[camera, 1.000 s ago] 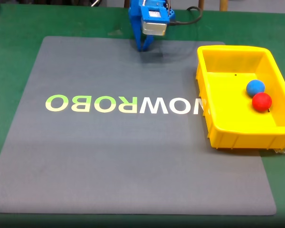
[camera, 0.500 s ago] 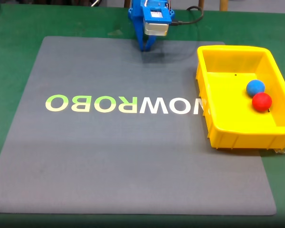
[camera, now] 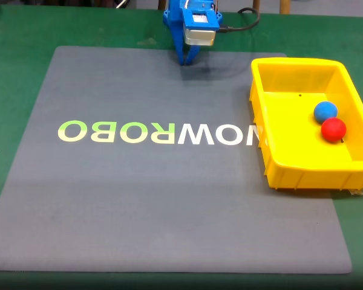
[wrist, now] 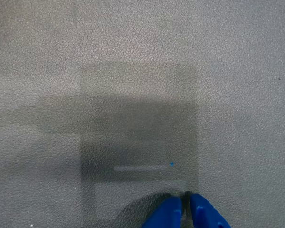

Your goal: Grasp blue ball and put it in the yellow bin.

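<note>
In the fixed view the blue ball (camera: 325, 111) lies inside the yellow bin (camera: 302, 169), touching the red ball (camera: 333, 129), well apart from the blue gripper (camera: 187, 59) at the grey mat's (camera: 139, 199) far edge. In the wrist view the fingertips (wrist: 167, 213) are pressed together, pinching nothing. The arm's upper part is cut off by the top edge.
</note>
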`<state>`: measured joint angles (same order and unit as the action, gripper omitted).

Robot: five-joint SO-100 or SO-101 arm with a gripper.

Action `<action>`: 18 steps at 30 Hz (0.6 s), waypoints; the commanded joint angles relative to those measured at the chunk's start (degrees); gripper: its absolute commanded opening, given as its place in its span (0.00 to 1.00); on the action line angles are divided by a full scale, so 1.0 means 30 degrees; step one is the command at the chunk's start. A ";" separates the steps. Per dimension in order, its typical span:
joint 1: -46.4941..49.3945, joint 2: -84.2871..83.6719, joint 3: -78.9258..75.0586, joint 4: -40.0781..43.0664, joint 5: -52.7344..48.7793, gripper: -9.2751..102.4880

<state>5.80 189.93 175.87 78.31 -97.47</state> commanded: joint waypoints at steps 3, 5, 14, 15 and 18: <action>-0.0176 0.0176 0.0557 0.0322 0.0117 0.08; -0.0176 0.0176 0.0557 0.0322 0.0117 0.08; 0.0000 0.0176 0.0557 0.0322 0.0205 0.08; 0.0000 0.0176 0.0557 0.0322 0.0205 0.08; -0.0029 0.0176 0.0557 0.0322 0.0205 0.08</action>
<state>5.80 189.93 175.87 78.31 -97.29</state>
